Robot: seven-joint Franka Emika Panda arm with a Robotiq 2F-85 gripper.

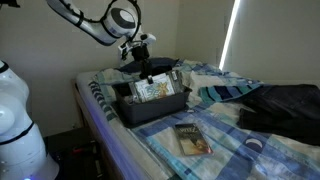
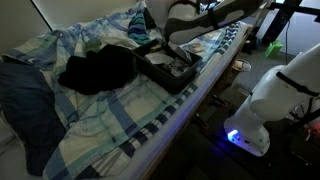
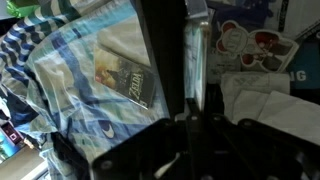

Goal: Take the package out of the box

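Observation:
The box (image 1: 150, 110) is a shallow dark grey bin on the bed, also seen in an exterior view (image 2: 176, 80). The package (image 1: 152, 88), pale with darker printing, stands tilted inside it, directly under my gripper (image 1: 147, 69). In the wrist view the two dark fingers (image 3: 186, 35) run side by side with only a thin pale strip between them, so they are shut on the package's upper edge. In an exterior view (image 2: 168, 56) the arm hides only a small part of the box's inside.
A brownish flat packet with a picture (image 1: 192, 138) lies on the blue checked sheet in front of the box and shows in the wrist view (image 3: 125, 72). Dark cloth bundles (image 1: 285, 105) (image 2: 100, 68) lie beside the box. Other printed items (image 3: 250, 45) lie inside it.

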